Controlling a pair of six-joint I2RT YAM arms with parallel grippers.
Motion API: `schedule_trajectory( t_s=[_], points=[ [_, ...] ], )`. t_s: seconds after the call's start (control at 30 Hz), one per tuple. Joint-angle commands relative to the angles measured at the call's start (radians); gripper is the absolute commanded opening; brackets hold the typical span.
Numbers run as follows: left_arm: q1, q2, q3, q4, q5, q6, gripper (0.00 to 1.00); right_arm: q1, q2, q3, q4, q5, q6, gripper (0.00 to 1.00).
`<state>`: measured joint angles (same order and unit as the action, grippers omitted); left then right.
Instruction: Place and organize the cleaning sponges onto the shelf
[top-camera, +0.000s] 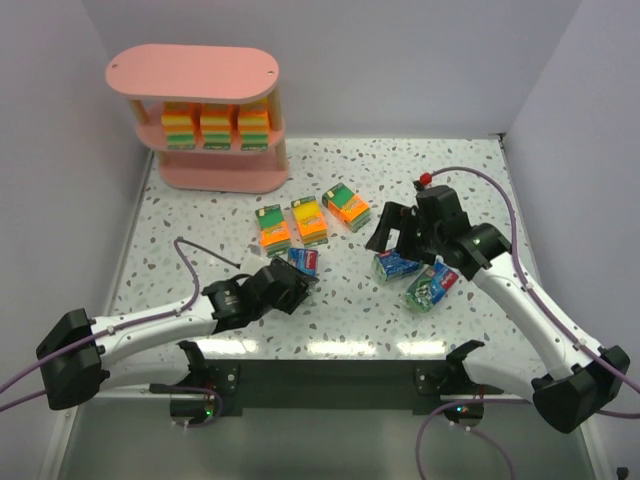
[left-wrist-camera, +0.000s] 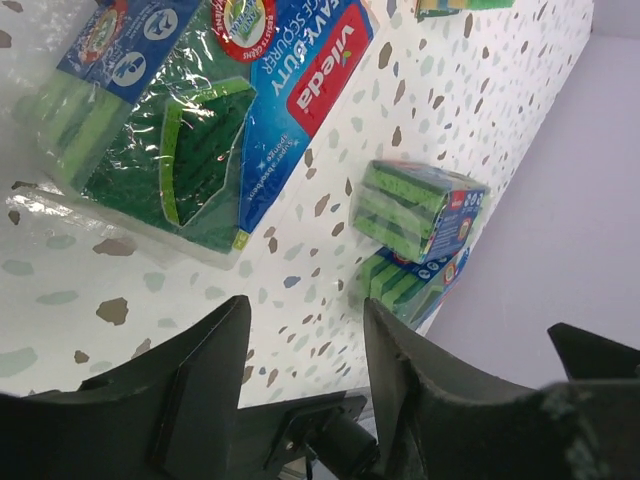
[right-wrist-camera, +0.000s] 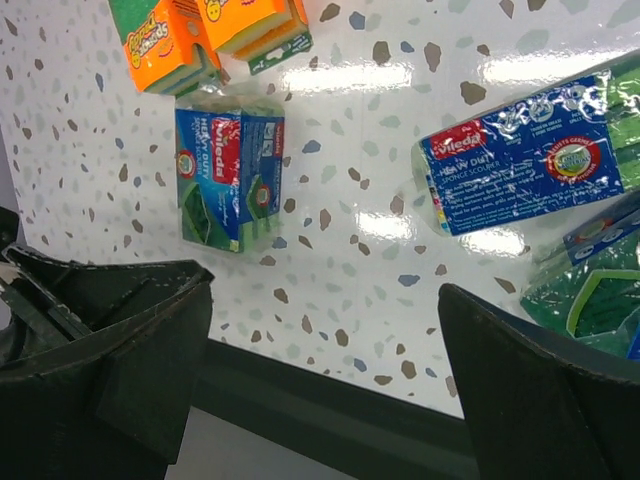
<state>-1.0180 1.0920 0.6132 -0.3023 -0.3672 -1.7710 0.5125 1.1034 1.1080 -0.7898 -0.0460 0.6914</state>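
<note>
The pink shelf (top-camera: 195, 75) stands at the far left, with three orange sponges (top-camera: 213, 127) on its middle tier. Three more orange packs (top-camera: 309, 220) lie in a row mid-table. One blue-green pack (top-camera: 303, 262) (left-wrist-camera: 200, 110) lies just ahead of my left gripper (top-camera: 298, 288) (left-wrist-camera: 305, 310), whose jaws stand apart with only tabletop between them. Two other blue-green packs (top-camera: 396, 265) (top-camera: 432, 287) lie below my right gripper (top-camera: 400, 238) (right-wrist-camera: 325, 350), which hovers wide open and holds nothing. The right wrist view shows these packs (right-wrist-camera: 520, 165) (right-wrist-camera: 590, 290) and the left one (right-wrist-camera: 228, 175).
Purple walls close in the speckled table (top-camera: 200, 215) on the left, back and right. A dark rail (top-camera: 330, 375) runs along the near edge between the arm bases. The left arm's cable (top-camera: 205, 250) loops over the table.
</note>
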Motion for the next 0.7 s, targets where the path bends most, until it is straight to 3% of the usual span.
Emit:
schedule_trajectory(
  t_s=[0.0, 0.2, 0.5, 0.67],
  points=[
    [-0.008, 0.006, -0.015, 0.023, -0.049, -0.12, 0.54, -0.011, -0.016, -0.013, -0.023, 0.008, -0.033, 0.99],
    [-0.07, 0.003, -0.017, -0.049, -0.064, -0.221, 0.53, -0.02, -0.013, -0.011, -0.026, 0.005, -0.061, 0.99],
    [-0.07, -0.032, -0.055, -0.132, -0.128, -0.298, 0.59, -0.032, -0.002, -0.03, -0.008, -0.028, -0.066, 0.99],
    [-0.036, -0.037, -0.102, -0.078, -0.142, -0.275, 0.59, -0.034, 0.006, -0.028, -0.003, -0.035, -0.072, 0.99]
  ],
)
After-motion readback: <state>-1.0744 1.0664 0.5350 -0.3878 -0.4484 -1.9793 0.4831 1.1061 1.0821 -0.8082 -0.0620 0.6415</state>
